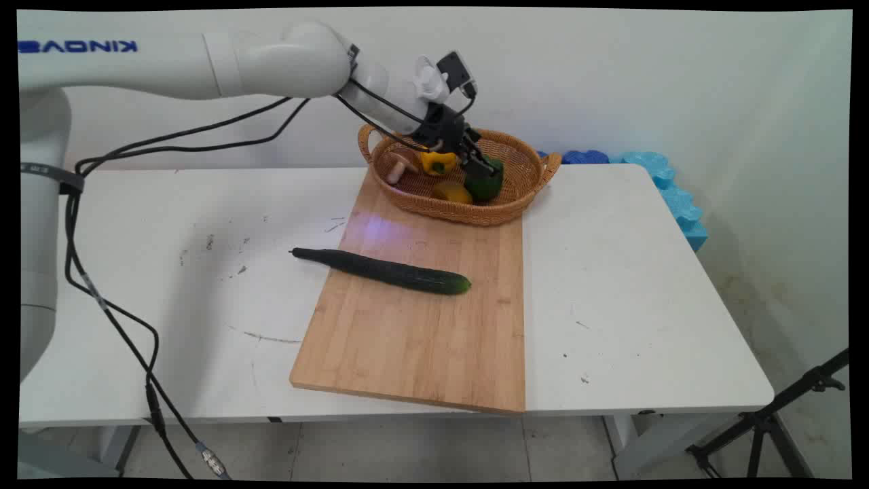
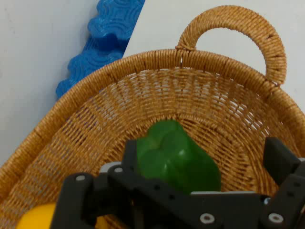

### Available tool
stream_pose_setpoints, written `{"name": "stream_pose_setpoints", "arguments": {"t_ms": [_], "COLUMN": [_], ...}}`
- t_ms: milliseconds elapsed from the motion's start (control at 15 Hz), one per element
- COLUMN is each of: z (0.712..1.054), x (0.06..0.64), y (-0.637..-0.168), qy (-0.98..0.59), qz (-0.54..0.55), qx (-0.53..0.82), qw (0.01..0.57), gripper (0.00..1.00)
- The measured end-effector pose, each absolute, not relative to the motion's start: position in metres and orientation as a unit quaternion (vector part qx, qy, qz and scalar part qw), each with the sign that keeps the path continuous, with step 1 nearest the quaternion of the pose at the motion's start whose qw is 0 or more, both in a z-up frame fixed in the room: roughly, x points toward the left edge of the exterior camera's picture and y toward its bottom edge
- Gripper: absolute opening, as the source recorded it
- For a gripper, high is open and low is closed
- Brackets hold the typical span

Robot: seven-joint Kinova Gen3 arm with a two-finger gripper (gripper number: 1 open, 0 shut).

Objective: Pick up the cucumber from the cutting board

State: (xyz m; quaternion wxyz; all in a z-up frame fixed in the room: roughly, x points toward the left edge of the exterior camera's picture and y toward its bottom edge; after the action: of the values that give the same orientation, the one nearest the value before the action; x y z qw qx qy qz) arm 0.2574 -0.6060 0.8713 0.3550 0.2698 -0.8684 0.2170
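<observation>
Green and glossy, the bell pepper (image 2: 174,157) lies inside the wicker basket (image 2: 86,143), on the woven floor toward the basket's handle side as the hand view shows it. Judged from its look, it is light, firm-walled but hollow, and smooth enough to slip; a hold across its broad lobed body, not on the crown, would seem the surest. The tool (image 2: 205,167) is spread wide, holding nothing: one finger (image 2: 129,155) sits just beside the pepper's flank, the other finger (image 2: 281,160) stands well clear on the opposite side, so the pepper lies between them but closer to the first. Whether the near finger touches the skin cannot be told. In the main view the tool (image 1: 478,163) reaches down into the basket (image 1: 523,197) at the pepper (image 1: 485,182). Also within the basket are a yellow pepper (image 1: 438,161), a second yellow piece (image 1: 451,192) and a pale mushroom-like item (image 1: 397,166). The basket rests on the far end of a wooden cutting board (image 1: 421,339); nearer on the board a cucumber (image 1: 383,270) lies with its stem end overhanging onto the white tabletop (image 1: 624,285). Beyond the basket, blue foam (image 1: 669,183) lines the wall.
</observation>
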Motion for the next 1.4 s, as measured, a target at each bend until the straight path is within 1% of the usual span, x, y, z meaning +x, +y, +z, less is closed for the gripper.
{"name": "stream_pose_setpoints", "arguments": {"t_ms": [400,867,1133,1400], "z": [0.899,0.927,0.931,0.925], "x": [0.281,0.311,0.326,0.344], "y": [-0.581,-0.533,-0.507,-0.481], "qy": [-0.877,-0.895,-0.907,-0.921], "qz": [0.202,0.168,0.147,0.123], "qx": [0.260,0.239,0.223,0.205], "qw": [0.349,0.336,0.325,0.306], "gripper": [1.00,1.00,1.00,1.00]}}
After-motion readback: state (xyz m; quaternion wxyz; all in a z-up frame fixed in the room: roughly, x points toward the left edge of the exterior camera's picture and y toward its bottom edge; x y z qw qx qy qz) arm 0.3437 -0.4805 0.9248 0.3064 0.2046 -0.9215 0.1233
